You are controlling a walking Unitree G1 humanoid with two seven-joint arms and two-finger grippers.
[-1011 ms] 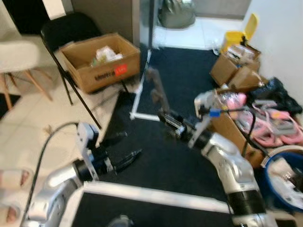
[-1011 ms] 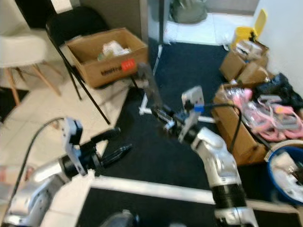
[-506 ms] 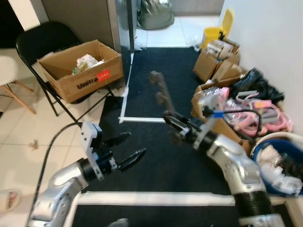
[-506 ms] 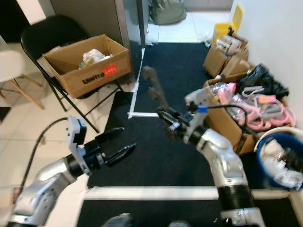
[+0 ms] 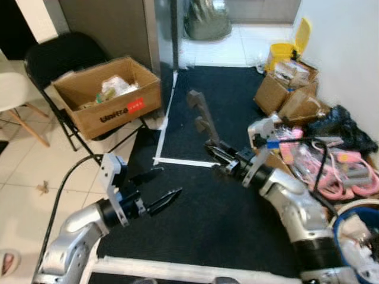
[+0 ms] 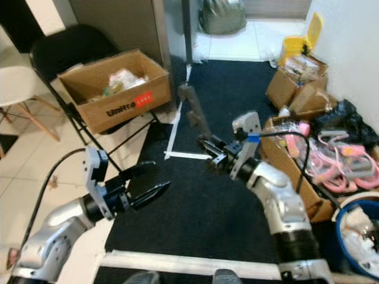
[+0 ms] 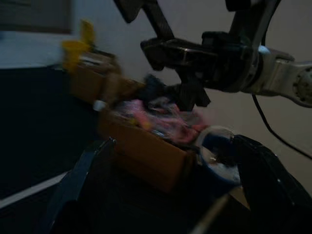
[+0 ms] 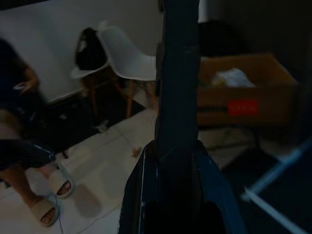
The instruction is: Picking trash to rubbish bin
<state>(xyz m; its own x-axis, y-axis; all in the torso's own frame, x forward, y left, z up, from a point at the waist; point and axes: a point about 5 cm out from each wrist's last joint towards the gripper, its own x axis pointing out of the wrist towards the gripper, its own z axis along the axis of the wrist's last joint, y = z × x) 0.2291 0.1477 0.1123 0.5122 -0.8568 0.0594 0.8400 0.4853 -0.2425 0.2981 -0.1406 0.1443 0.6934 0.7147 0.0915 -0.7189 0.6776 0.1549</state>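
A long dark grey-brown strip of trash [image 5: 201, 115] stands nearly upright over the black carpet, with my right gripper [image 5: 217, 157] shut on its lower end. In the right wrist view the strip [image 8: 178, 83] rises straight up from between the fingers. My left gripper [image 5: 169, 182] hangs lower and to the left of it, open, nothing between its fingers [image 7: 80, 183]. A blue bin [image 5: 361, 236] with crumpled white trash inside sits at the far right, near my right elbow. The left wrist view looks across at the right gripper [image 7: 187, 61] and the blue bin [image 7: 219, 156].
A cardboard box [image 5: 109, 97] of rubbish rests on a black folding chair [image 5: 65, 56] at the left. More cardboard boxes [image 5: 284, 94], pink hangers [image 5: 331, 165] and a yellow bin [image 5: 284, 50] line the right wall. A person's sandalled feet [image 8: 46, 190] and a white chair [image 8: 124, 58] stand on the tiles.
The whole picture has shifted, so the camera has moved. My right gripper keeps its hold on the strip, and the left gripper stays open in much the same pose.
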